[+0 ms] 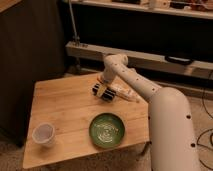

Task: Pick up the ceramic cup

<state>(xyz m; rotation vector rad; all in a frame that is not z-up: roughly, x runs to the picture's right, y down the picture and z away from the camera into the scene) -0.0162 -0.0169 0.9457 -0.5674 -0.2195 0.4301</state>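
The ceramic cup [44, 134] is small, plain white and round, standing upright near the front left corner of the wooden table [60, 100]. The green bowl [107, 130] with a pale pattern sits at the front middle of the table. My gripper [101, 92] hangs over the back middle of the table, well away from the cup, up and to the right of it. The white arm [150, 95] reaches in from the right.
A dark cabinet [30, 45] stands behind the table on the left. Shelving with a pale lower shelf [150, 55] runs along the back. Cables [205, 135] lie on the floor at the right.
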